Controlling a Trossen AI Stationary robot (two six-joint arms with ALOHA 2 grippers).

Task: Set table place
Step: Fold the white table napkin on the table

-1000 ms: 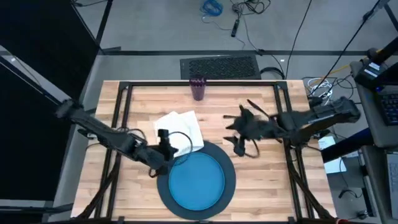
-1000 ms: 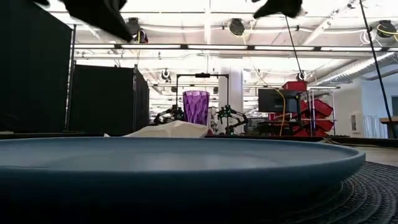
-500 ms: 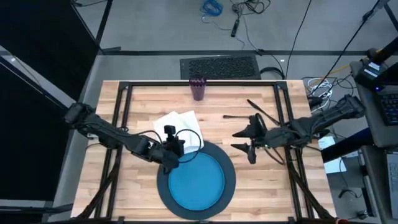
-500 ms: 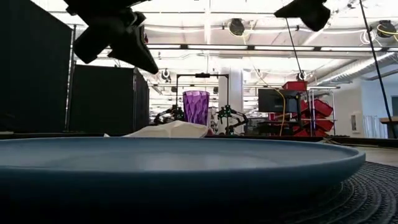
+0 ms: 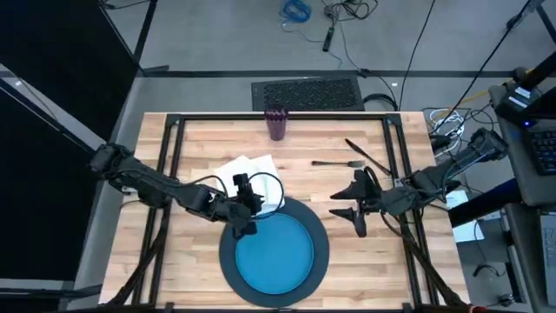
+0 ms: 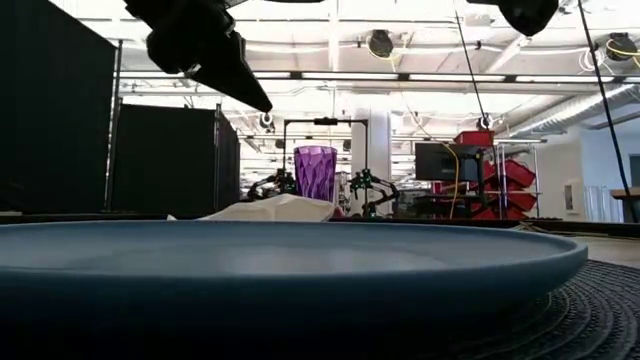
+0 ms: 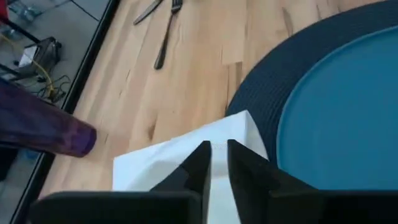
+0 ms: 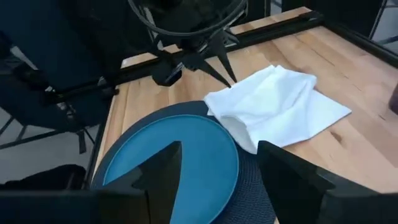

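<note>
Table: light butcher-block planks inside a black frame, carrying every piece of the place setting.
Charger: dark grey woven round at the near middle of the table, showing as a ring around the plate.
Plate: blue, centred on the charger, nothing on it.
Napkin: white cloth, rumpled and loosely folded, just behind the charger; its near corner lies over the charger's rim.
Left gripper: low above that near corner, at the charger's rear-left edge; its 2 fingers stand almost together with a thin slit between them, and nothing is in them.
Right gripper: off to the right of the charger, above bare wood, fingers spread wide and carrying nothing.
Cup: small, purple, ribbed, upright at the far edge, well apart from the plate.
Cutlery: a fork and what is probably a knife lie right of centre behind the right gripper; a spoon I cannot make out.
Risk 1: with fingers this close, the left gripper may press on the cloth rather than straddle a fold, pushing it further over the charger.
Risk 2: a pinch of only 1 layer would let the napkin unfold as it lifts.
Risk 3: dragging the cloth may nudge the plate off centre.
</note>
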